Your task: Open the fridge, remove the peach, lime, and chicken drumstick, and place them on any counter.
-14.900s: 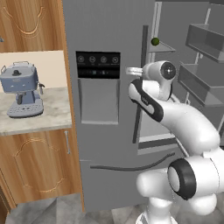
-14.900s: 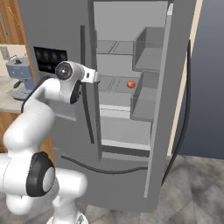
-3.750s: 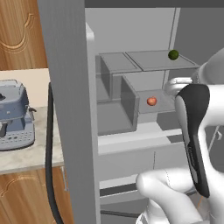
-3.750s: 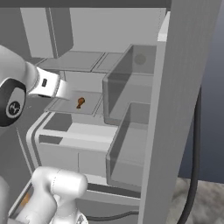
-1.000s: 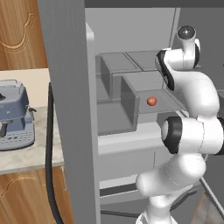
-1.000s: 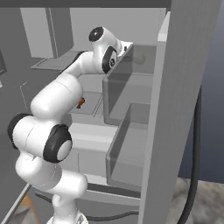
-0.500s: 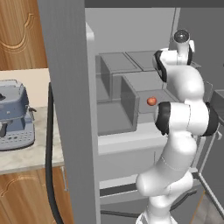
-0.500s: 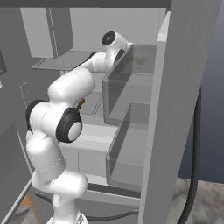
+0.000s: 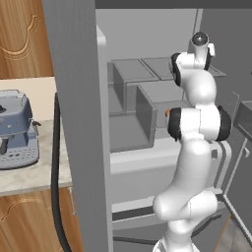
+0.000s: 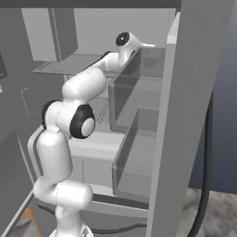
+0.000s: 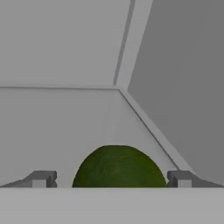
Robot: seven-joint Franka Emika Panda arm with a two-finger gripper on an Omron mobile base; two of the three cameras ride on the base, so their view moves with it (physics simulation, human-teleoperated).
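The fridge [image 9: 74,123] stands open, its glass shelves bare to both base views. My arm [image 10: 88,83] reaches up onto the upper shelf. In the hand view the dark green lime [image 11: 119,168] lies on that shelf between my two fingertips [image 11: 41,178], close to the camera. My gripper [image 11: 110,179] is open, one finger on each side of the lime and a gap to each. A sliver of the orange-red peach [image 9: 167,112] peeks out beside my arm on the lower shelf. The chicken drumstick is hidden. The counter [image 9: 29,177] lies left of the fridge.
A blue-grey coffee machine [image 9: 17,130] sits on the counter at the left. The open fridge door [image 10: 194,92] with its clear door bins [image 10: 139,88] stands close on my arm's right. Wooden cabinets are above and below the counter.
My arm has straightened and the hand has pushed deeper onto the upper shelf toward the lime. The jaws stayed open.
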